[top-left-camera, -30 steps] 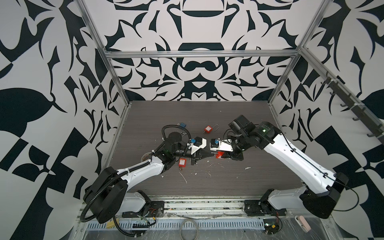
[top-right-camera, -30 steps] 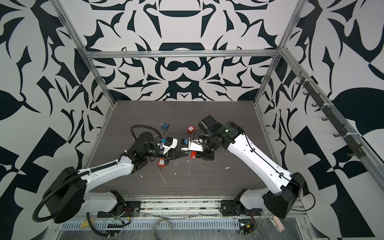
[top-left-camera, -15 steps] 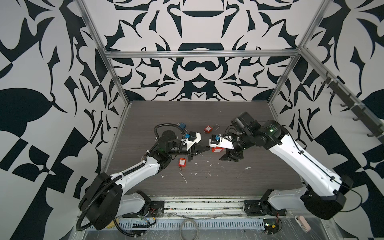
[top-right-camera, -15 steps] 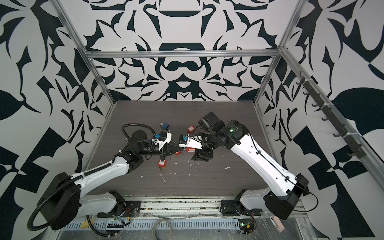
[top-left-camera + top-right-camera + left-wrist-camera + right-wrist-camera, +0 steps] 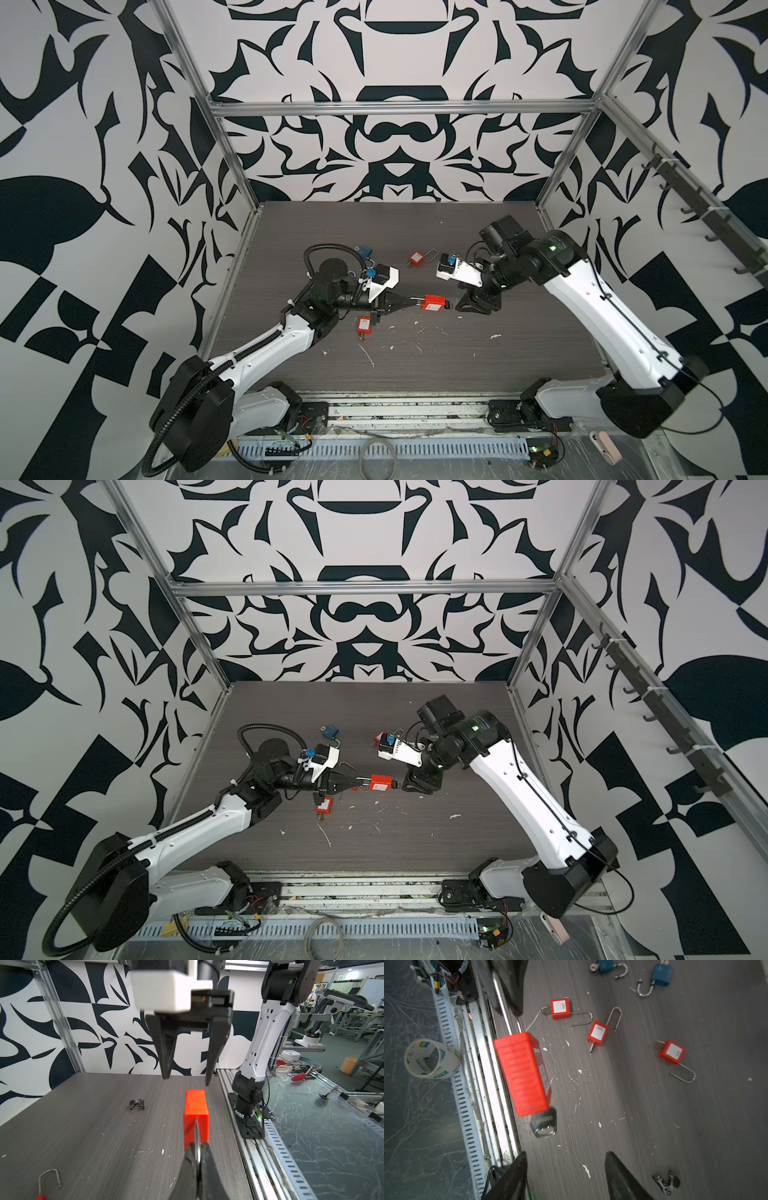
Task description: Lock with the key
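Left gripper is clenched on the steel shackle of the red padlock, holding it roughly level above the table, near the table's middle. Key sits in the padlock's far end, facing the right gripper. Right gripper is released: its 2 jaws stand wide apart, just short of the key, gripping nothing. On the table lie 3 other red padlocks and 2 blue padlocks, shackles open.
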`<state>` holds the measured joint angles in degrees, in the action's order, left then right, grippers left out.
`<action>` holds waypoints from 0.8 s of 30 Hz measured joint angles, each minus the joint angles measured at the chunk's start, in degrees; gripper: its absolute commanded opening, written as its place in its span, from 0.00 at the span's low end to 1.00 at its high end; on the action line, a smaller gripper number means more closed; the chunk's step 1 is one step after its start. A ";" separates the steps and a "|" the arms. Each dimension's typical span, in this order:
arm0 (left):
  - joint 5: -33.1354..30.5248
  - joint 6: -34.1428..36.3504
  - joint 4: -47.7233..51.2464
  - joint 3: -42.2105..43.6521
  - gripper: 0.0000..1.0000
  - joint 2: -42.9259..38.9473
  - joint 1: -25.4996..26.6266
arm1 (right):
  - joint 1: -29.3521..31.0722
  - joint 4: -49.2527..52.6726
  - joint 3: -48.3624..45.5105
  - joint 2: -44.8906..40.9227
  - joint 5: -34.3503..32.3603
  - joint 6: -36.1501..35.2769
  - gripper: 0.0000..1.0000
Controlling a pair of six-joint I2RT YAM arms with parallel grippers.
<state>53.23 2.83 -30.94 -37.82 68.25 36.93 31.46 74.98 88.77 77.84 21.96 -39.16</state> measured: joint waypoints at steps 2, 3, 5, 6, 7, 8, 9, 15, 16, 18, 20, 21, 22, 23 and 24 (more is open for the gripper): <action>0.13 -0.02 0.00 -0.37 0.00 0.00 0.07 | 0.00 0.00 0.00 1.53 1.33 0.00 0.59; 0.17 -0.02 -0.02 -0.48 0.00 0.00 0.11 | 0.00 0.00 0.00 2.14 2.03 -0.02 0.59; 0.17 -0.02 -0.02 -0.55 0.00 0.00 0.20 | 0.00 0.02 0.00 2.82 3.08 -0.02 0.58; 0.17 -0.02 0.00 -0.55 0.00 0.04 0.22 | 0.00 0.00 0.00 2.93 3.43 -0.02 0.57; 0.17 -0.02 0.00 -0.55 0.00 0.07 0.24 | 0.00 0.00 0.00 2.99 3.67 -0.04 0.56; 0.15 -0.02 0.00 -0.55 0.00 0.11 0.33 | 0.00 -0.04 -0.02 2.97 3.82 -0.07 0.54; 0.13 -0.02 0.00 -0.59 0.00 0.17 0.42 | 0.00 -0.24 -0.17 2.91 3.82 -0.07 0.53; -0.17 -0.42 -0.04 -0.74 0.00 1.14 0.87 | 0.02 -6.91 -6.67 -0.37 2.73 -0.09 0.53; -0.28 -0.61 -0.07 -0.74 0.00 1.29 0.92 | 0.07 -8.72 -8.15 -1.46 2.43 -0.09 0.53; -0.37 -1.25 -0.39 -0.74 0.00 1.68 1.03 | 0.13 -12.50 -11.43 -4.11 1.68 -0.09 0.53; -0.39 -1.64 -0.94 -0.74 0.00 1.81 1.09 | 0.20 -15.32 -13.73 -6.34 0.85 -0.17 0.53; -0.44 -1.79 -1.16 -0.74 0.00 1.81 1.16 | 0.24 -16.50 -14.49 -7.26 0.46 -0.42 0.53; -0.44 -1.86 -1.38 -0.74 0.00 1.81 1.22 | 0.24 -17.31 -14.97 -7.98 0.09 -0.70 0.53; -0.46 -1.92 -1.51 -0.79 0.00 1.81 1.27 | 0.28 -18.03 -15.37 -8.76 -0.39 -1.14 0.54; -0.48 -1.95 -1.55 -0.81 0.00 1.81 1.33 | 0.28 -18.27 -15.47 -9.25 -0.76 -1.51 0.54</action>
<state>52.75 0.89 -32.49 -38.63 70.06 38.26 31.75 56.71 73.30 68.60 21.19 -40.66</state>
